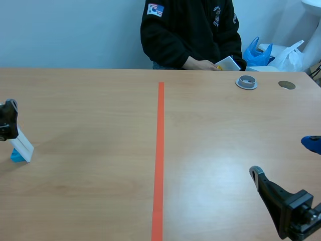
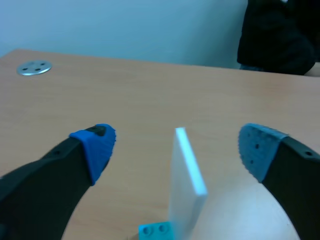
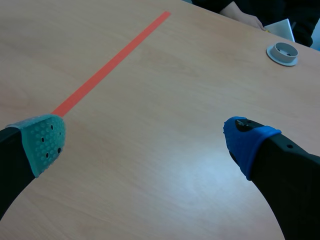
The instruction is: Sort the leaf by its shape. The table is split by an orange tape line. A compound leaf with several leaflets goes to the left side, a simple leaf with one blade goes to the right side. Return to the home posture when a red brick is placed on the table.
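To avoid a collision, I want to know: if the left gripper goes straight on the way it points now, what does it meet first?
Probably the thin white panel with a small blue block at its foot, which is between the open fingers of the left gripper; how near is unclear.

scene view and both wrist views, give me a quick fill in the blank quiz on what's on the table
1. The tape line down the middle of the table is ____ in colour.
2. The grey ring lies on the ____ side of that line.
3. The white card stands upright in a small block coloured ____.
4. The left pincer and the right pincer are both ____, holding nothing.

Missing words: orange; right; blue; open
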Motion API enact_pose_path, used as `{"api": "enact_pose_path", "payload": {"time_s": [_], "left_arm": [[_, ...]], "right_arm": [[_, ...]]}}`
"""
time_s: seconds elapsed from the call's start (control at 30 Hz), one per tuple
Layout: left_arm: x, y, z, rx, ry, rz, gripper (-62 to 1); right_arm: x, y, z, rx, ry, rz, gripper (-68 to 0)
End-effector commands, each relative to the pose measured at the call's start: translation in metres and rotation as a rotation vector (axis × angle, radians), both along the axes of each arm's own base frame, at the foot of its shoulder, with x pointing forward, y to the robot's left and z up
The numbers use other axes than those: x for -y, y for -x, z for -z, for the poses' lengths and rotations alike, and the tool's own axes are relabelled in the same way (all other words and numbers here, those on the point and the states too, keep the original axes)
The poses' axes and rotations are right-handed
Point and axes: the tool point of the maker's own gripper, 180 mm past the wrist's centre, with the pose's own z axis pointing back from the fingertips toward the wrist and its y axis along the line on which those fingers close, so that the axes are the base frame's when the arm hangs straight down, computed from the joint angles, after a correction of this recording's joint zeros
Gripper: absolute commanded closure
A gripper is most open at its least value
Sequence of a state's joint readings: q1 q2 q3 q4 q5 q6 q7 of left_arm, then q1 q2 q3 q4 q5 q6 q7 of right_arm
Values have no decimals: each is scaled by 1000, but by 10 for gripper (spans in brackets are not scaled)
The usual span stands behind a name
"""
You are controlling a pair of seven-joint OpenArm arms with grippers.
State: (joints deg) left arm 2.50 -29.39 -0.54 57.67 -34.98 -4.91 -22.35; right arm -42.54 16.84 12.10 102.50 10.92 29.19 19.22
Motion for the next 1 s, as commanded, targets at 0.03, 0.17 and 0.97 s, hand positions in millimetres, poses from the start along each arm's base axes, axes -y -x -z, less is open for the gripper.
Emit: {"api": "enact_pose_path", "payload": {"time_s": [0.03,0.17,0.97], "left_arm": [[10,-2,-40,107,-12,36,-578],[40,10,-65,148,-81,140,-607],[156,134,-20,-198,-99,453,-607]], "right_arm": [[4,-5,-8,34,-2,4,-679],[4,-5,-8,34,-1,4,-679],[7,-6,-9,37,5,11,-679]]}}
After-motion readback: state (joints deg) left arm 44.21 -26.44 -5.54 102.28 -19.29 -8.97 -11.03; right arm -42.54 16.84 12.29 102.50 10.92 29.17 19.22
